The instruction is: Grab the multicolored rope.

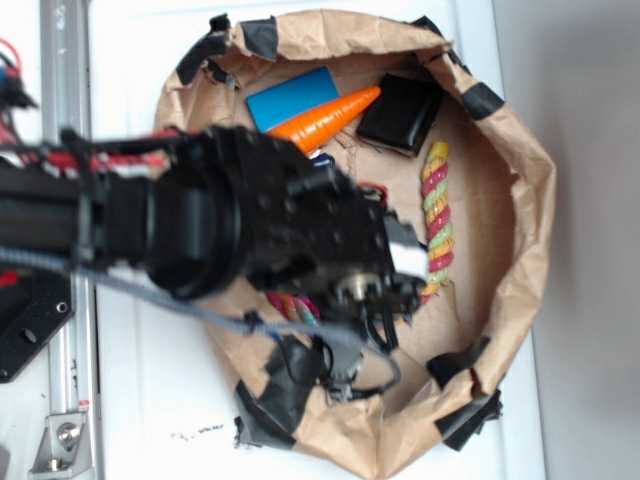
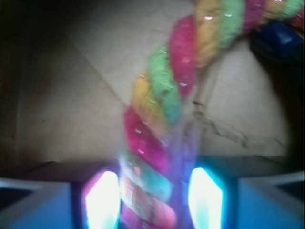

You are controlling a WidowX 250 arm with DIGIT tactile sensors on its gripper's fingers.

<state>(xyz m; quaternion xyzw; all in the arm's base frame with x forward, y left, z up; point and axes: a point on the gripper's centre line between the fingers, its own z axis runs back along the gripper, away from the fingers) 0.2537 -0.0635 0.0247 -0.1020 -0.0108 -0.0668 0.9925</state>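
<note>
Multicolored rope (image 2: 157, 129) lies between gripper (image 2: 155, 200) fingers.

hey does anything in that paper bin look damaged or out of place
The paper bin is crumpled, its rim patched with black tape. Its cardboard floor shows cracks beside the rope. The rope lies between the gripper fingers, as expected.

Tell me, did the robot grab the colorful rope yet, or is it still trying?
Almost there. Done: the gripper is down at the multicolored rope, with part of it lying between its two glowing fingers. In hand: closing on it; the wrist view is too blurry to say whether the fingers are squeezing. Left: a firm grip and a lift, since the rope lies flat on the brown paper.
</note>
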